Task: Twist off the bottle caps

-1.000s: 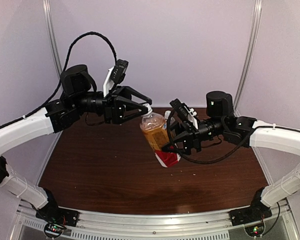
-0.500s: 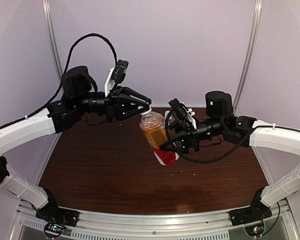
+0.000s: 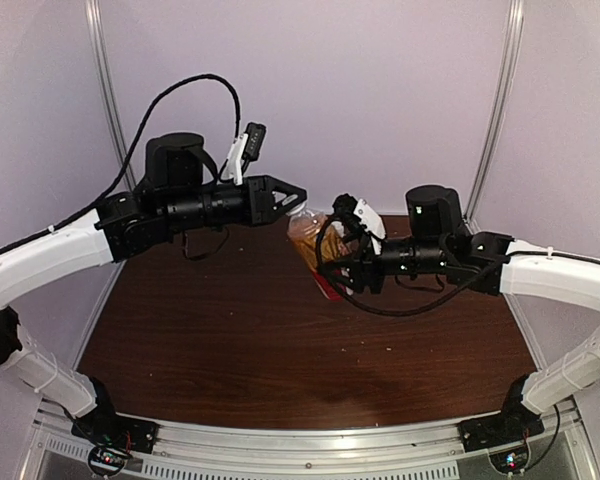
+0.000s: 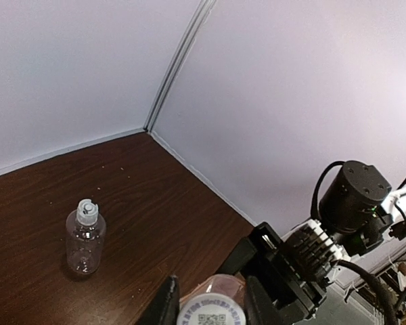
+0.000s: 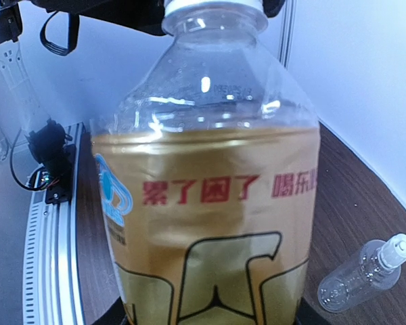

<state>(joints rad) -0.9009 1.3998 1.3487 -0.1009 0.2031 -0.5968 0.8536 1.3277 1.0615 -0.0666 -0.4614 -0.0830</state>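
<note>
Above the table (image 3: 230, 340), the labelled bottle (image 3: 308, 243) sits between the left gripper (image 3: 300, 203), closed on its cap (image 4: 211, 315), and the right gripper (image 3: 327, 272), clamped round its body. The clear bottle (image 4: 85, 238) stands near the middle of the table.

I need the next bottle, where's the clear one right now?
In the left wrist view, the clear bottle stands upright on the table, left of frame, well short of the wall corner.

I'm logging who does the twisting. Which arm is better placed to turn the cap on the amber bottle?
Left. The left claw sits closed around the white cap, one finger on each side. The right claw is clamped on the amber bottle, steadying it.
</note>
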